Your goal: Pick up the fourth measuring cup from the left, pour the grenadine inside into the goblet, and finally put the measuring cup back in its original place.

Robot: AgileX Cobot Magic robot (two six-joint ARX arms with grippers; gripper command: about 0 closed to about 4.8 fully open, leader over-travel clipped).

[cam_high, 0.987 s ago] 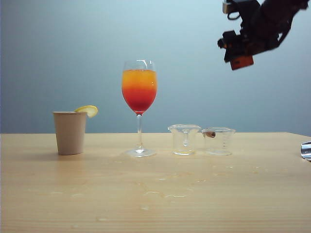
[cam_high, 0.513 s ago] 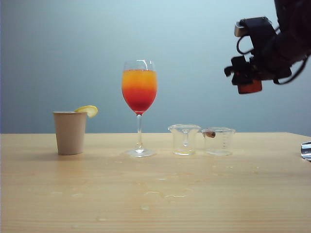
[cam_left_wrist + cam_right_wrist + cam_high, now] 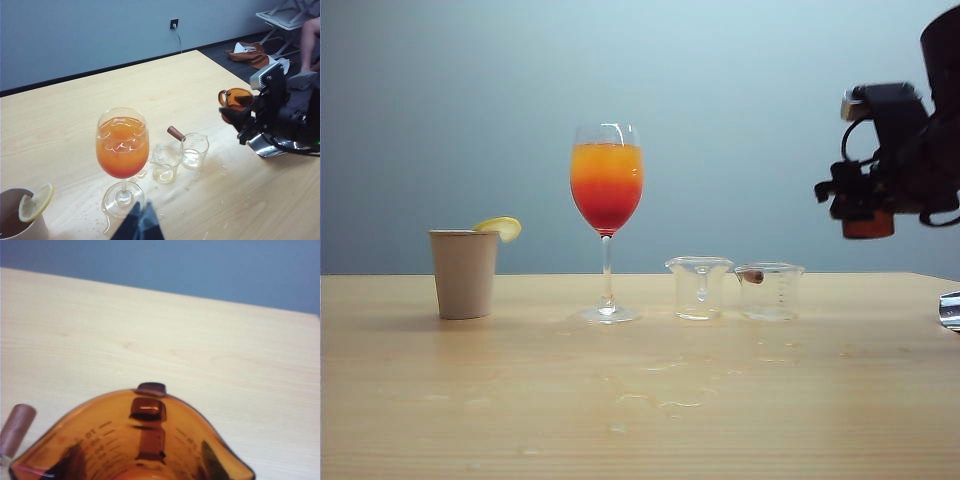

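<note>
1. My right gripper [image 3: 868,222] grips the fourth measuring cup [image 3: 235,98] aloft, upright, beyond the clear cups [image 3: 735,288].
2. Its vacant spot lies below, right of them; goblet [image 3: 607,215] already layered.
3. My left gripper [image 3: 140,222] idles away from the goblet, jaws together.

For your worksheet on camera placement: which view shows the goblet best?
The exterior view: the goblet stands whole, side-on, its orange-over-red layers clear. The left wrist view shows the goblet from above, foot partly hidden by the left gripper. The right wrist view misses it.

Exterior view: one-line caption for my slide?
Right gripper holds the fourth measuring cup aloft, right of the filled goblet.
</note>
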